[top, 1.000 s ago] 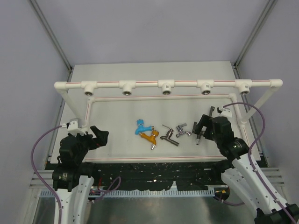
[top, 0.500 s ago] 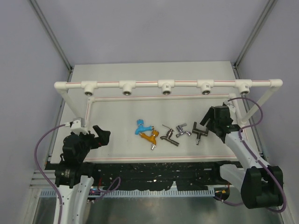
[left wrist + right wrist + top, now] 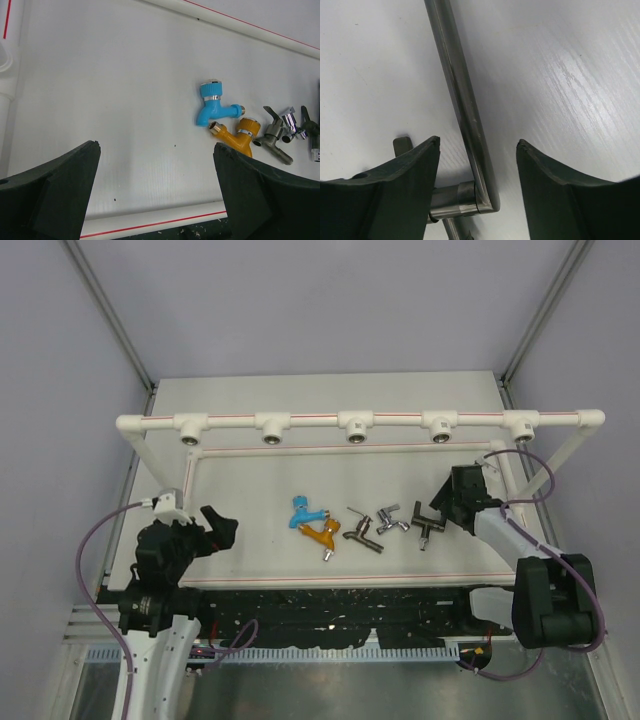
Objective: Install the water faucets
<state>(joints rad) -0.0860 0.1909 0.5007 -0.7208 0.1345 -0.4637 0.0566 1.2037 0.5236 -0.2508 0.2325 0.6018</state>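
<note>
Mostly cropped, long-armed faucet point(image 3: 462, 105) lies untouched within closing right hand point(image 3: 477, 141); left hand point(image 3: 156, 146) released.

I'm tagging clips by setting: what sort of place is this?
Probably a robotics test bench, not real plumbing: a white table, a free-standing pipe frame, and loose taps lying on it.
</note>
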